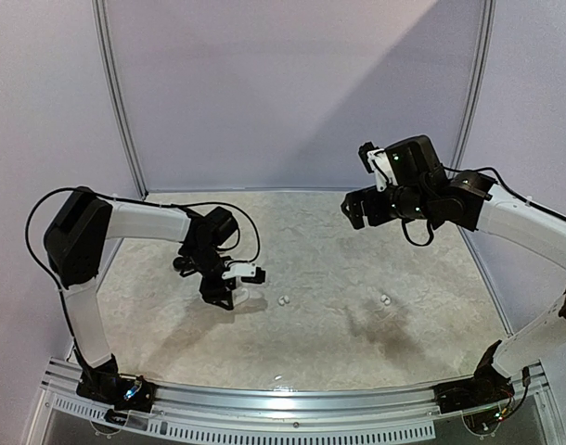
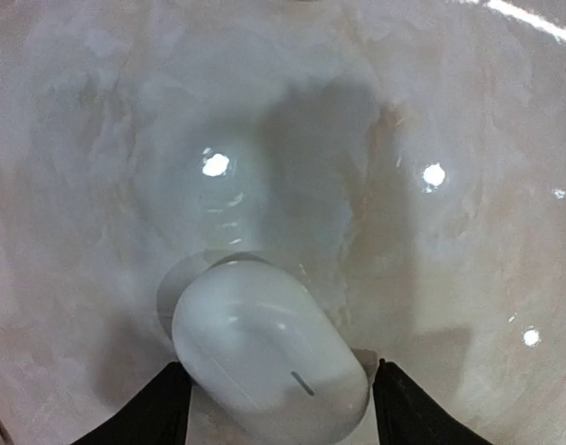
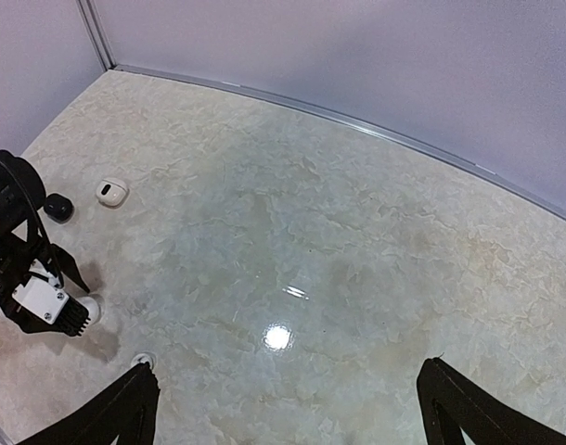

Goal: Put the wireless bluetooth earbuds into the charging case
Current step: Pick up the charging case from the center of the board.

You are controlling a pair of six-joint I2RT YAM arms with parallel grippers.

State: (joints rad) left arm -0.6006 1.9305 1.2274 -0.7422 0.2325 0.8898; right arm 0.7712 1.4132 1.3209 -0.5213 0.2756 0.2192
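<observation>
L hand [image 2: 281, 366]: smooth, glossy white oval case [image 2: 264, 343] is bracketed by black fingers; grip vs. gap cannot be told. Centre: two tiny rounded white earbuds [image 1: 283, 300] are seen well apart on mottled, stone-look worktop [image 1: 339, 260]. R hand [image 3: 289, 366]: raised, spread wide, nothing held.

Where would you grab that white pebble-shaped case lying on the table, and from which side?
Across its long flanks, coming straight down from above. The white case lies flat and is a smooth oval, so its narrower width fits between fingers, as the left gripper straddles it.
</observation>
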